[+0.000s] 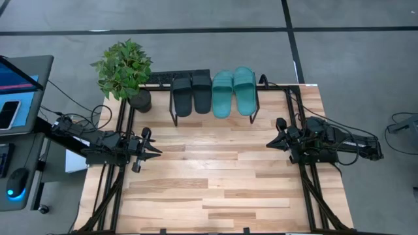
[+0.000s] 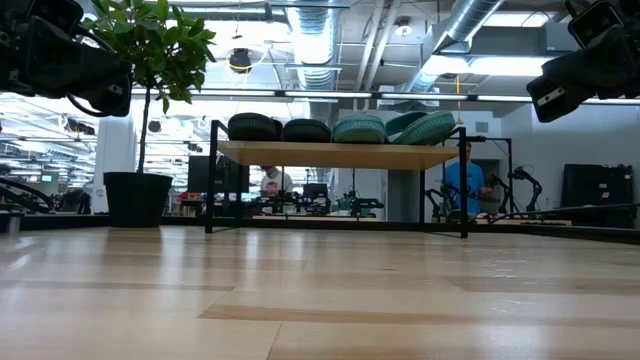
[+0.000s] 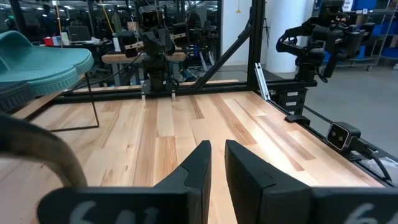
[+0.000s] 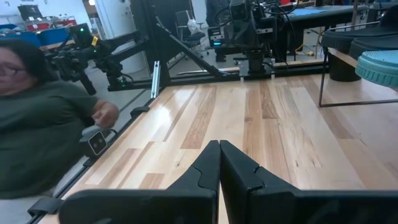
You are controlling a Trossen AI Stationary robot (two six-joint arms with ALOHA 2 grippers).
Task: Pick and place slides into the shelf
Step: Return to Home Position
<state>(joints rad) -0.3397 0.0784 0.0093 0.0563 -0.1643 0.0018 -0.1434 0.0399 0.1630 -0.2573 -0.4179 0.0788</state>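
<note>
Four rubber sandals sit in a row on the low wooden-topped, black-framed shelf (image 2: 340, 153) at the far edge of the light wooden table (image 1: 215, 189): two black slides (image 1: 182, 95) on the left, two teal slides (image 1: 223, 93) on the right. Only the low view shows the outermost teal slide (image 2: 428, 126) tipped against its neighbour (the overhead view hides this).

Both arms hang above the table, well apart from the shelf. The left hand (image 1: 157, 151) is clenched to a thin slit, as its wrist view shows, and the right hand (image 1: 269, 145) is clenched tight on nothing.

A leafy potted plant (image 1: 124, 68) stands beside the shelf. The right wrist view alone catches a person in a dark green top (image 4: 43, 137) beside the table.
</note>
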